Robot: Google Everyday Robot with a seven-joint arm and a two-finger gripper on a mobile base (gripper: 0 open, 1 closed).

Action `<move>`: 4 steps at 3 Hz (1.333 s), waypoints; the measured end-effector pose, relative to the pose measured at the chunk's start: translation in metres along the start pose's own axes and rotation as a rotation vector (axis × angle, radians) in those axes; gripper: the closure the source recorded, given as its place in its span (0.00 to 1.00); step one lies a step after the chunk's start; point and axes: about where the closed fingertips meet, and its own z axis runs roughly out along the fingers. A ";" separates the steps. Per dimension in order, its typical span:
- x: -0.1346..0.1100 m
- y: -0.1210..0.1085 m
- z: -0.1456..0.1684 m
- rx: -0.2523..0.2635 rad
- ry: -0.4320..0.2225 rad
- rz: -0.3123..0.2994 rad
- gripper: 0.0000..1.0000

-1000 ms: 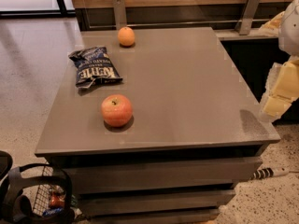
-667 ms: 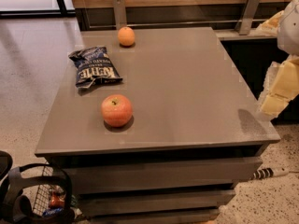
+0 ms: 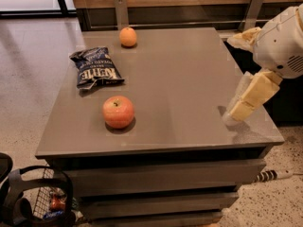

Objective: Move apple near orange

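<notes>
The smooth grey table bears everything. The pale gripper hangs over its right edge; it is open. Well to the gripper's left in the camera view, near the front edge, sits the round reddish-pink apple. Behind it lies a crinkled chip bag. The small matte orange is at the far edge.

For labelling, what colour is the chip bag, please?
Chip bag: dark blue, white lettering, camera view; gripper at right.
</notes>
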 end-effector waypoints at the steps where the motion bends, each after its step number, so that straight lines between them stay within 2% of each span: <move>1: -0.028 0.010 0.028 -0.030 -0.148 -0.008 0.00; 3: -0.083 0.030 0.093 -0.073 -0.386 -0.011 0.00; 4: -0.082 0.031 0.093 -0.073 -0.383 -0.011 0.00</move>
